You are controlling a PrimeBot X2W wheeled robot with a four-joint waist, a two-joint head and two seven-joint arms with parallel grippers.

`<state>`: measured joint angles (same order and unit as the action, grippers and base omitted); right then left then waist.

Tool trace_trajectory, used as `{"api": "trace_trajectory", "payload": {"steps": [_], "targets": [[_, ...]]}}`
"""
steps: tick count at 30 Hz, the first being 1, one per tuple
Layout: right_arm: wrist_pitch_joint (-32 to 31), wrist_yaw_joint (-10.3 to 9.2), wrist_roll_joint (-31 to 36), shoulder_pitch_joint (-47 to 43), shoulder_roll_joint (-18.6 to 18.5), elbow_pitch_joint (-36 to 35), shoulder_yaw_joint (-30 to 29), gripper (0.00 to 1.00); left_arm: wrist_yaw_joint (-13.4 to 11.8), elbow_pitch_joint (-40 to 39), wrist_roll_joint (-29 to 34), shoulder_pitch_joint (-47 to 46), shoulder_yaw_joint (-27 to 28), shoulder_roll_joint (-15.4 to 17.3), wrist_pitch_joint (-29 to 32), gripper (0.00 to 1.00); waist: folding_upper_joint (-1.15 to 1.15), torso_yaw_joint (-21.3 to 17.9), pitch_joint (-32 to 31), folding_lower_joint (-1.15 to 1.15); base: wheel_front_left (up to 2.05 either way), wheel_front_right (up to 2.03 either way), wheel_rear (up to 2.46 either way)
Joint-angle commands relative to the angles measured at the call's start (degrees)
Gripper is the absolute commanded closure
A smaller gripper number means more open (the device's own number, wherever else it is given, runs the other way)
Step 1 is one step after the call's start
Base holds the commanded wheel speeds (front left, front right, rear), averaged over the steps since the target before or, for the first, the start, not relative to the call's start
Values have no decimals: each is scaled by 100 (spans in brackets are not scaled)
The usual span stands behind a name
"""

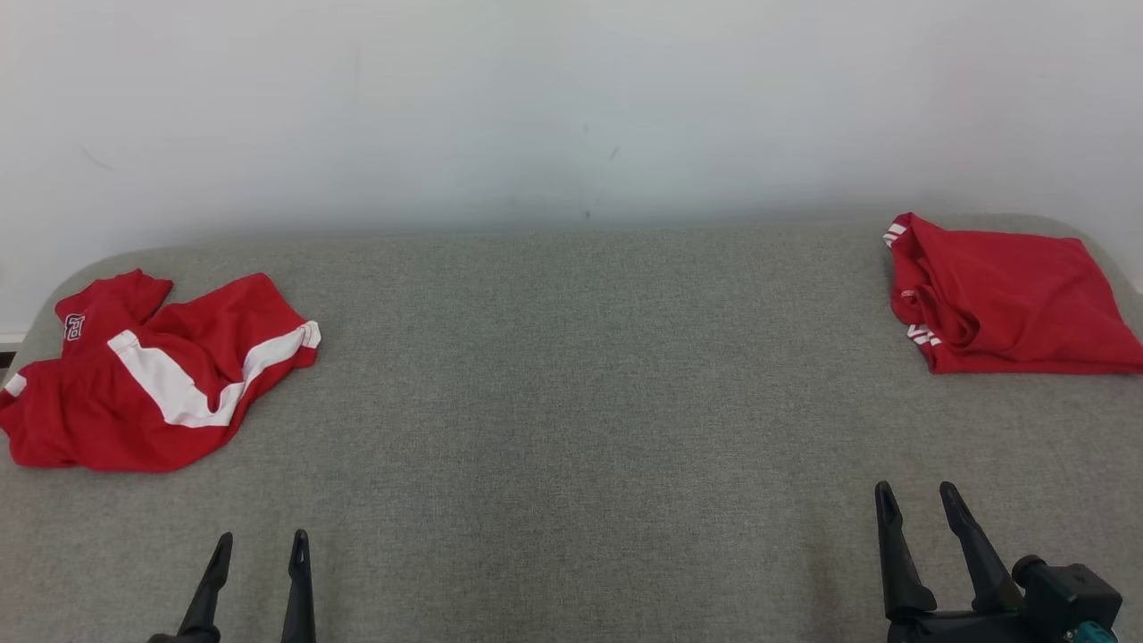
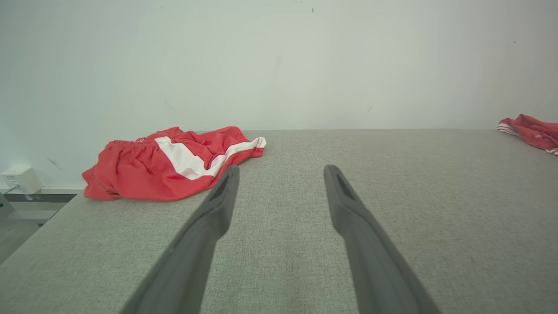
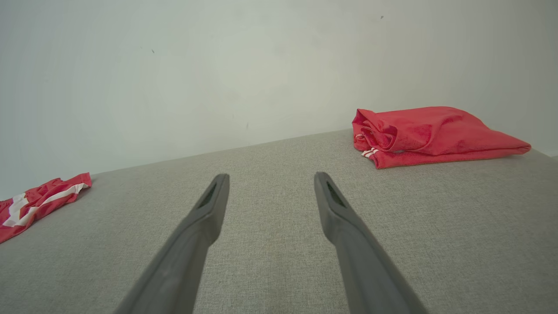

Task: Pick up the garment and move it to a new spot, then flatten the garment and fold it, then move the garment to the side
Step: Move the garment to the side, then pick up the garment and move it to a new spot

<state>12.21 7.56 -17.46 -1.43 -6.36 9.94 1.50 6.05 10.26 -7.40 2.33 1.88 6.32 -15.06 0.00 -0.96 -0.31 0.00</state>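
The left pincer point(image 1: 261, 538) and right pincer point(image 1: 914, 489) hover wide open and empty at the frame's bottom corners, seemingly poised to begin, while the crumpled shorts point(image 1: 152, 375) wait at the surface's point(image 1: 571, 402) left edge, opposite a folded garment point(image 1: 1009, 299) probably set aside upper right.

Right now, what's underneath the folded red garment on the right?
The folded red garment lies directly on the grey padded surface. Nothing pokes out from beneath it; anything its layers cover is hidden.

Bare indoor test space, lab-like: grey fabric-covered table point(image 1: 571, 402) across lower frame, plain white wall point(image 1: 571, 89) above, small white box point(image 2: 21, 179) at left edge.
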Motion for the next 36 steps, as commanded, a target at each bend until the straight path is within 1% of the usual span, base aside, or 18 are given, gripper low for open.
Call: {"api": "trace_trajectory", "payload": {"steps": [1, 10, 15, 20, 26, 36], "targets": [[39, -18, 27, 39, 17, 18, 6, 0, 10, 17, -56, 0, 13, 6, -15, 0, 0, 3, 1, 0, 0, 0, 0], [59, -18, 51, 46, 18, 81, 29, 0, 24, 68, -42, -42, 42, 10, -15, 0, 0, 82, 23, 0, 0, 0, 0], [51, -18, 67, 32, 21, 83, 44, 0, 20, 138, -34, -103, 55, -9, -15, 0, 0, 270, 19, 0, 0, 0, 0], [35, -18, 46, 0, 31, 88, 52, 0, 7, 185, 6, -142, 74, 2, -15, 0, 0, 638, 16, 0, 0, 0, 0], [51, -18, 47, 10, 70, 121, 39, 0, -14, 230, -26, -183, 147, 55, -15, 0, 0, 1219, 43, 0, 0, 0, 0], [40, -18, 85, 69, 71, 204, 132, 0, -128, 167, -18, 3, 349, 75, -15, 0, 0, 2096, -23, 0, 0, 0, 0]]}}
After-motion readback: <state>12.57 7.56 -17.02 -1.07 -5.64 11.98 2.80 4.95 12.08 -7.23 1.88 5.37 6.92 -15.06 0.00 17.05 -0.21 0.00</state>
